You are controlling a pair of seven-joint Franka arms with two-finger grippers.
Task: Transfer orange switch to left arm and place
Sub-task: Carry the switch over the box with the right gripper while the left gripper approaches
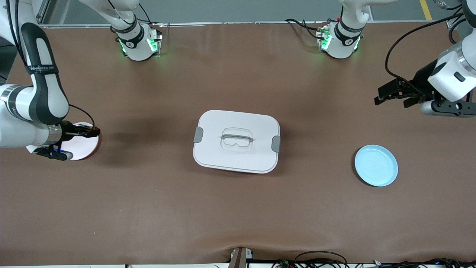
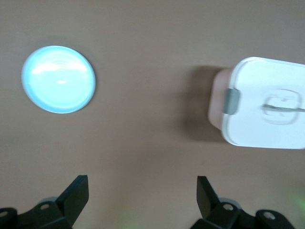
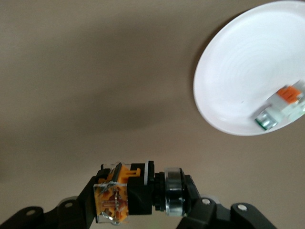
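Orange switch [image 3: 128, 195]: clamped crosswise between the fingers of the right gripper [image 1: 89, 131], black body and orange marks to one side of the grip, silver ring to the other. It is clear of the table and hangs over the edge of the white plate [image 1: 83, 147] at the right arm's end, apparently just lifted from it.

White plate: carries one more item, a small silver-grey piece with an orange bit [image 3: 283, 107], lying near the rim. Not the task's part; best left alone.

Box [image 1: 237, 140]: white, lid on, grey latches at both short ends, recessed handle on top. It stands mid-table, directly between the two plates, so it reads as the obstacle a straight carry would meet; a handover would likely need to pass over or around it.

Blue plate [image 1: 376, 165]: bare, toward the left arm's end and nearer the front camera than the box. Probable destination.

Right arm: elbow folded at the table's end, forearm roughly level, gripper pointing mostly down, low over the plate's rim.

Left gripper [image 1: 396, 95]: jaws spread wide, nothing between them, held high over bare table near its own end, pointing nearly straight down. The left arm is moving, plausibly to receive the switch.
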